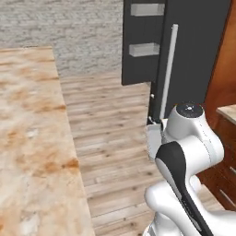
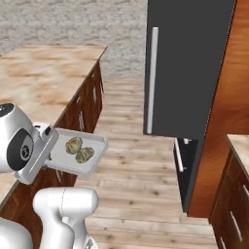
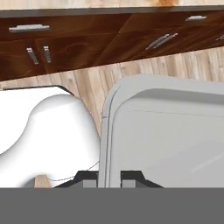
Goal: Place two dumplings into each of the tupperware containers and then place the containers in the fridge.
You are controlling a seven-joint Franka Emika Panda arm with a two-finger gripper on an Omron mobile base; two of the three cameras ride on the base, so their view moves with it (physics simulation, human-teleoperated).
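My gripper (image 2: 51,148) is shut on the rim of one tupperware container (image 2: 92,146), a pale grey tray held level over the wooden floor. Two dumplings (image 2: 74,144) (image 2: 85,154) lie side by side in it. In the hand view the tray's rim (image 3: 108,144) runs between my fingertips (image 3: 85,178), and the tray (image 3: 175,135) spreads out to the right. From the left base the tray (image 1: 153,142) shows edge-on beside my arm. The fridge (image 2: 189,63) (image 1: 193,46) stands ahead and to the right, with one door (image 1: 140,41) swung open showing its bins.
A marbled counter (image 1: 27,138) (image 2: 44,78) with dark wooden cabinets (image 3: 65,43) runs along the left. A second counter (image 2: 240,143) over reddish-brown cabinets sits at the right. Plank floor (image 1: 110,120) lies between them. The fridge's silver bar handle (image 2: 153,78) faces me.
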